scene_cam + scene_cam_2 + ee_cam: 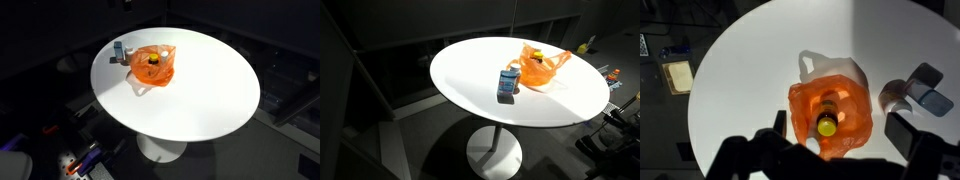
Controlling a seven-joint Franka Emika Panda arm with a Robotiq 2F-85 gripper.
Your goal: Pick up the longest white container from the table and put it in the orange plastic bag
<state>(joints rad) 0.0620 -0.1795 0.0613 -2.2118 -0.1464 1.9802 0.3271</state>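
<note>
Orange plastic bag [856, 108] around yellow-topped object [827, 127]

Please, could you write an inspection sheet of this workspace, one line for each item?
Surface: round white table on one white pedestal, brightly lit.
Job's things: orange plastic bag sits on the table with a yellow-capped object inside; long white container stands on the table beside the bag.
Clutter: small blue-grey container close beside the bag.
Grippers: gripper above the bag, fingers wide apart, holding nothing.
Cables: nothing seen.
Surroundings: dark room; small coloured things on the floor, too dim to name.
</note>
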